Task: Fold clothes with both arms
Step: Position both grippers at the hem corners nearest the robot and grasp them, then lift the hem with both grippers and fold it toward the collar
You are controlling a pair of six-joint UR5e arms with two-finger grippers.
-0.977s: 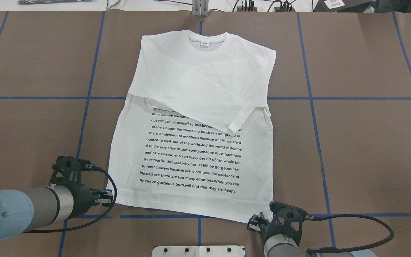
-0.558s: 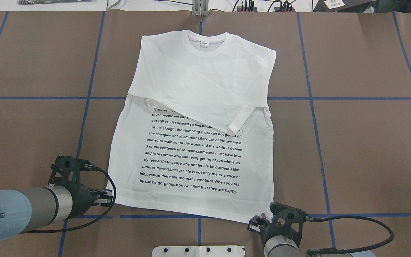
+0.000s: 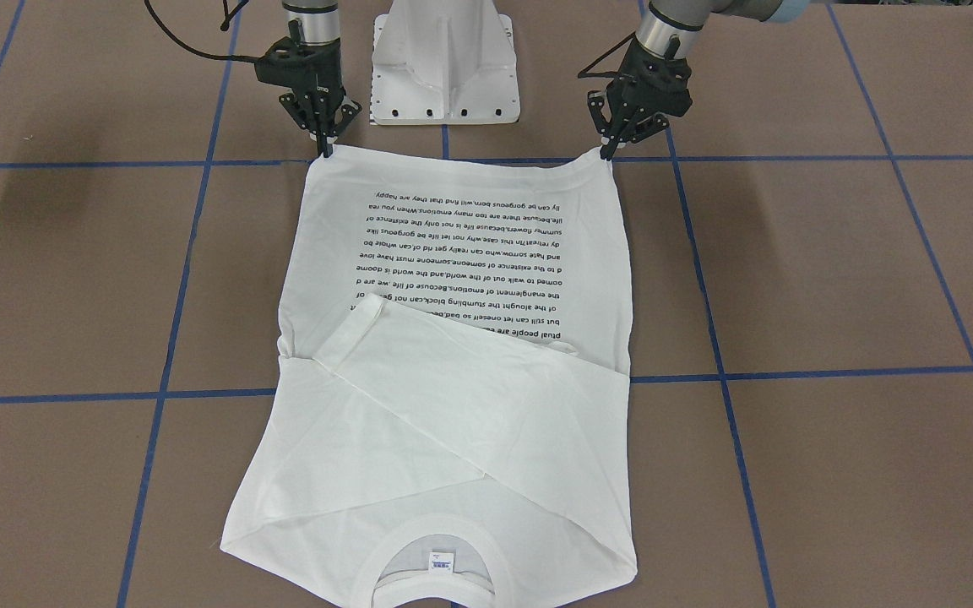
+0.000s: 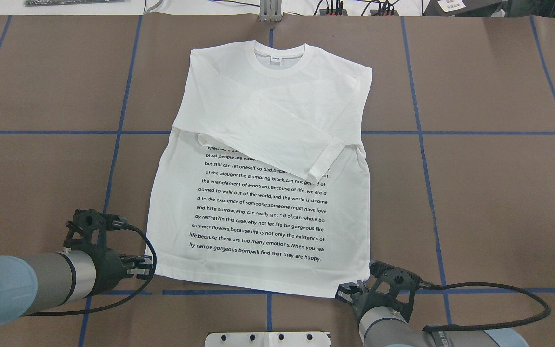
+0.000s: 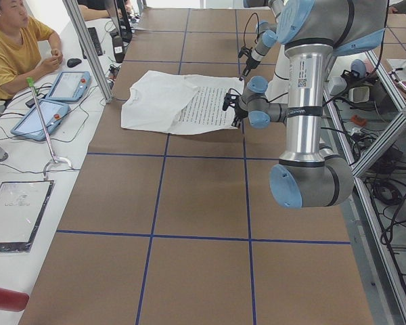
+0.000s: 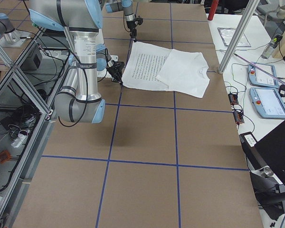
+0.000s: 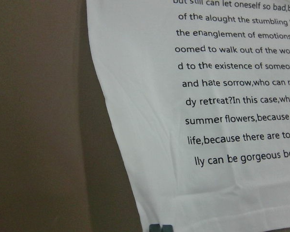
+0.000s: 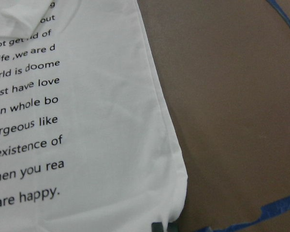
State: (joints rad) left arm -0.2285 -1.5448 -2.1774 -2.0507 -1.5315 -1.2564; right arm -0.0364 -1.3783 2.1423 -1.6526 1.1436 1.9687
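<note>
T-shirt corners pinched by left gripper, right gripper.

A robotics lab — teach pendants beside a tape-gridded table.

The table has a brown top crossed by a grid of blue tape lines. A white T-shirt lies flat on it, print upward, sleeves folded across the chest. A white base plate sits at the robot's edge.

left pincer closed and raised, right pincer closed low
</note>
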